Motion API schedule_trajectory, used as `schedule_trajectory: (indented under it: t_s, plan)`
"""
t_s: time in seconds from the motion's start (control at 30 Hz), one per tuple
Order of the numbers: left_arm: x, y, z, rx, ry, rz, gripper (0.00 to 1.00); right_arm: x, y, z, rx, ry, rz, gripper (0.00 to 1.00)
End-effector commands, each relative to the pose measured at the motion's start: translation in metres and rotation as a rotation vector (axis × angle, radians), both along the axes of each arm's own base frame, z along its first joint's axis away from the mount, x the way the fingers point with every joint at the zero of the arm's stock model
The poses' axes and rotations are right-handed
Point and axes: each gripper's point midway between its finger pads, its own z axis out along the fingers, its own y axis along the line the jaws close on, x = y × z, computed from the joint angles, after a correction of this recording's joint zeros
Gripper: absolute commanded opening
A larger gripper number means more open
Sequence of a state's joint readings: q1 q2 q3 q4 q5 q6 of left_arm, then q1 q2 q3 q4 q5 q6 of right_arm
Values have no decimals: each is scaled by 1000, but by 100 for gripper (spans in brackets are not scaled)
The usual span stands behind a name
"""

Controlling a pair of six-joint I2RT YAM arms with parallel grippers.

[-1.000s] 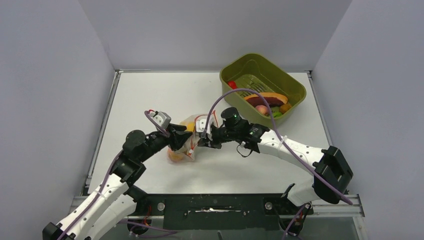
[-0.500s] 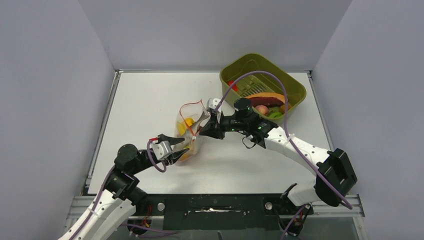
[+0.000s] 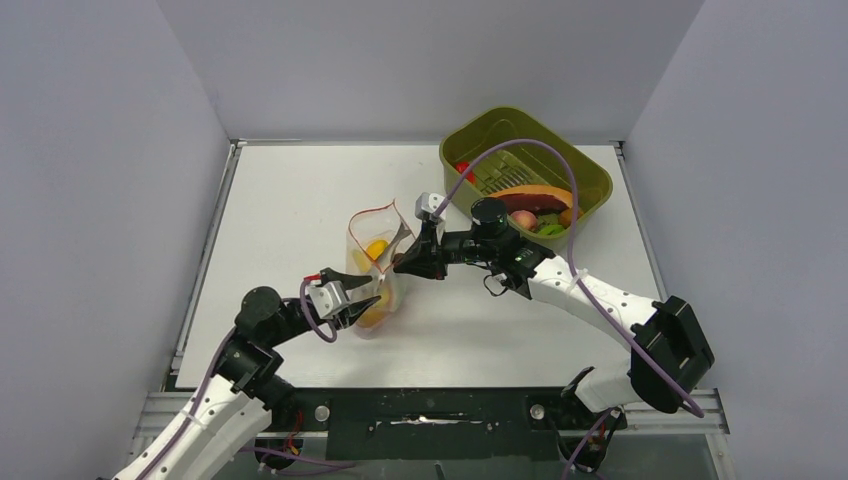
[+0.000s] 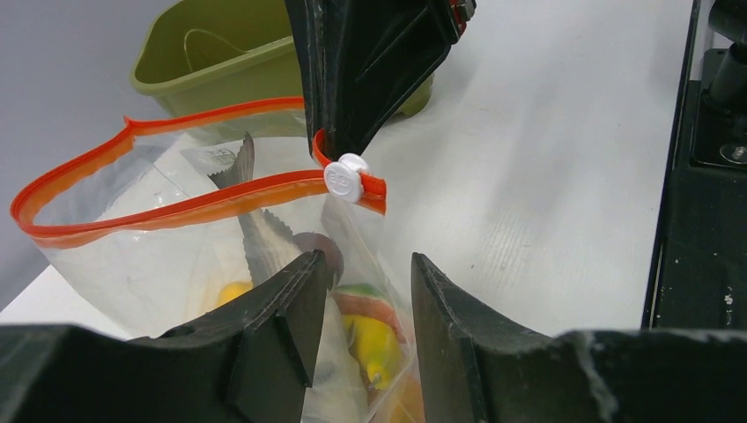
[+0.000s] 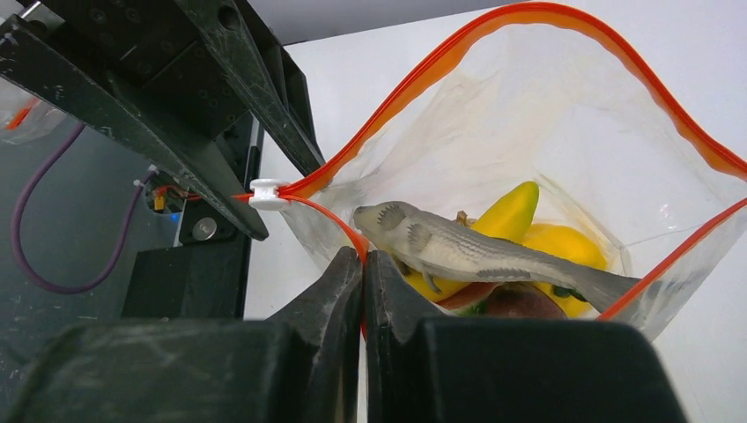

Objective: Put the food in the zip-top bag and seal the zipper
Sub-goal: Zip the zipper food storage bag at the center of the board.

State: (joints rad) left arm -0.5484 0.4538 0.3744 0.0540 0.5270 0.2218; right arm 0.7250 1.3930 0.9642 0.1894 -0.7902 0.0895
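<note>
Film like this looks feather-light, soft and slippery to me, so the clear crinkly zip-top bag [image 3: 372, 270] should buckle wherever I press it. The thin red-orange zipper strip [image 4: 203, 201] is the one stiffer line, and I judge that strip and its small white slider [image 4: 344, 179] to be the places to grip.

My right tool [image 5: 364, 260] is clenched on the strip just beside the slider. My left tool [image 4: 366, 264] is released, jaws apart, with the bag's near corner showing in the gap; I cannot tell whether they touch it.

The bag stands upright on the white counter [image 3: 290, 200], apart from the olive-green plastic tub [image 3: 525, 170], mouth up and gaping. Inside lie a grey toy fish [image 5: 476, 251], a yellow toy banana [image 5: 511, 211] and more food beneath.

The zipper's long axis runs across the mouth, slider end at my right tool, the other end pointing toward the counter's back.
</note>
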Motion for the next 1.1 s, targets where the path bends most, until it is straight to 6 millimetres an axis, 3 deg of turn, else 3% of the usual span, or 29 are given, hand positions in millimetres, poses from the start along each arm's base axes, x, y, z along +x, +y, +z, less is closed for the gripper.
schedule_trajectory:
  t_s: [0.0, 0.13, 0.6, 0.67, 0.73, 0.77, 1.07]
  plan:
    - [7, -2, 17, -34, -53, 17, 38, 0, 5, 25, 82, -56, 37, 0]
    - [9, -4, 19, -33, -57, 7, 33, -4, 6, 23, 84, -50, 59, 0]
    - [16, 0, 23, -46, -101, 48, 31, -12, 12, 21, 102, -24, 101, 0]
    - [14, -2, 24, -49, -102, 35, 21, -13, 13, 21, 103, -31, 105, 0]
    - [12, -3, 28, -61, -106, 23, 2, -14, 13, 17, 84, -39, 106, 0]
    - [11, -3, 29, -67, -107, 20, 0, -14, 12, 15, 72, -44, 109, 1]
    - [-7, -4, 30, -86, -91, -38, 0, -15, -7, 27, -52, -317, 167, 43]
